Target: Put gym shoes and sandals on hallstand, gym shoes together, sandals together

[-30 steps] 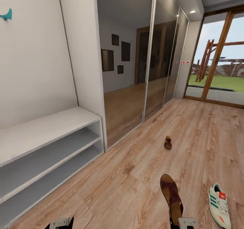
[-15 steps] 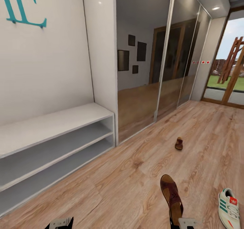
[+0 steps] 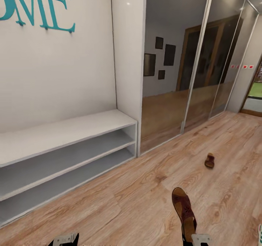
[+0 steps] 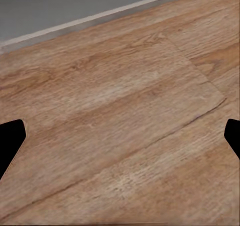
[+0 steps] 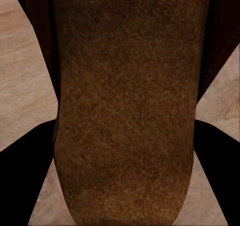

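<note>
My right gripper (image 3: 193,238) is shut on a dark reddish-brown sandal (image 3: 183,209), which sticks out forward above the corridor floor (image 3: 138,202). In the right wrist view the sandal's brown insole (image 5: 125,101) sits between the two dark fingers (image 5: 25,181). The other sandal (image 3: 209,160) lies on the planks further ahead to the right. A sliver of a white gym shoe (image 3: 260,231) shows at the right edge. My left gripper (image 3: 63,240) (image 4: 120,136) hangs open over bare planks. The hallstand is in view on the left.
The plain pale-grey two-tier hallstand (image 3: 69,129) stands against the left wall under teal letters (image 3: 36,6). Mirrored wardrobe doors (image 3: 189,68) run along the wall beyond it. Open wood floor stretches ahead and to the right.
The camera has turned left, so the whole picture slid right: the hallstand fills more of the view and the gym shoe has almost left at the right edge. The held sandal keeps its place.
</note>
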